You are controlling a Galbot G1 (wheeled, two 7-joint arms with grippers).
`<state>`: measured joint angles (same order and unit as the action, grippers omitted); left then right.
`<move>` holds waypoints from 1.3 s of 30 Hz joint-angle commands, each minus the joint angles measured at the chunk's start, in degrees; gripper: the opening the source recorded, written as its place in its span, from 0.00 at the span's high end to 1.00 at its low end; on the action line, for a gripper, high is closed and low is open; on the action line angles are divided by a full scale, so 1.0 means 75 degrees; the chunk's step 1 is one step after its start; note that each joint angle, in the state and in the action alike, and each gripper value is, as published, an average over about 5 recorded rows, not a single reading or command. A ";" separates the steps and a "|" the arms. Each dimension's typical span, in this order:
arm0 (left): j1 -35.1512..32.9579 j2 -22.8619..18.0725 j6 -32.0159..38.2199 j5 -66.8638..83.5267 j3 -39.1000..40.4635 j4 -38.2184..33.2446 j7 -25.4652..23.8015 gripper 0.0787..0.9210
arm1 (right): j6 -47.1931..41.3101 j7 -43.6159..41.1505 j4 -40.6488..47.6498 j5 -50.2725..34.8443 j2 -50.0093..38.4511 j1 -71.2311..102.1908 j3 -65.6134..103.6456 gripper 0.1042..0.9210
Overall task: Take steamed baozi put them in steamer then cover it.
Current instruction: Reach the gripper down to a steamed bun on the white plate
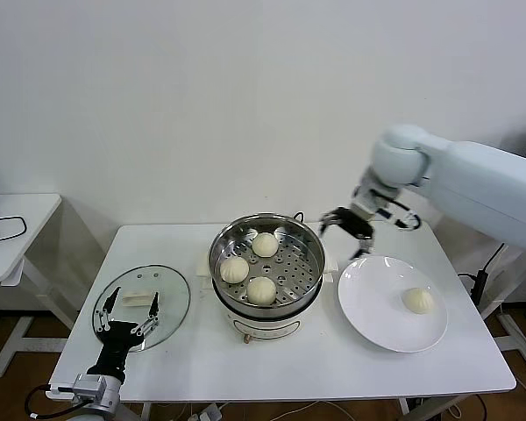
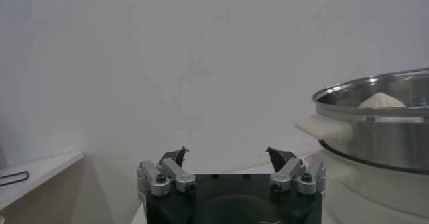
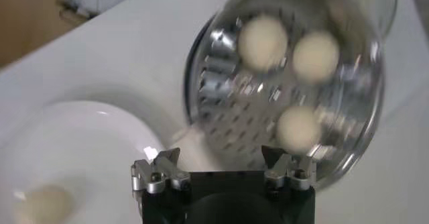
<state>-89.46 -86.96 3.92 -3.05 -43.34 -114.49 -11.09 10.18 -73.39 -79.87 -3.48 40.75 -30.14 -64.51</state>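
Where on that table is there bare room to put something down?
Bare strips lie along the table front edge, below the steamer and plate, and behind the glass lid. The plate is mostly bare beside its one baozi. The steamer's right side is bare.

right gripper (image 3: 221,159) fingers spread wide, nothing between them. steamer (image 3: 201,78) beyond the fingertips, three buns on its holed tray: one (image 3: 263,41) and another (image 3: 315,56) side by side at the far side, third (image 3: 298,127) just past one fingertip (image 3: 273,155). white plate (image 3: 80,138) out past the other finger, fourth bun (image 3: 43,204) on it, all on a white table (image 3: 120,37)
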 commanded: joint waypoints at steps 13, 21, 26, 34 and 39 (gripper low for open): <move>-0.0003 -0.0062 0.0078 -0.0148 0.0237 -0.0065 0.0070 0.12 | -0.0828 -0.0542 0.2434 0.2907 -0.0950 0.4871 0.4485 0.12; 0.0010 -0.0056 0.0079 -0.0153 0.0257 -0.0078 0.0080 0.12 | -0.0711 -0.0278 0.2732 0.3639 -0.0644 0.5290 0.5021 0.12; 0.0013 -0.0056 0.0080 -0.0176 0.0269 -0.0056 0.0083 0.12 | -0.0704 0.0003 0.2958 0.3767 -0.0428 0.5393 0.5195 0.12; 0.0034 -0.0057 0.0082 -0.0211 0.0295 0.0003 0.0084 0.12 | -0.0686 0.0334 0.3247 0.3793 -0.0110 0.5464 0.5340 0.12; 0.0048 -0.0058 0.0082 -0.0242 0.0342 0.0016 0.0095 0.12 | -0.0696 0.0414 0.3303 0.3756 0.0014 0.5479 0.5341 0.12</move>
<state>-89.13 -87.39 4.52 -4.78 -40.88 -114.46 -10.41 5.02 -71.76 -56.82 23.10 39.56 9.28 -26.46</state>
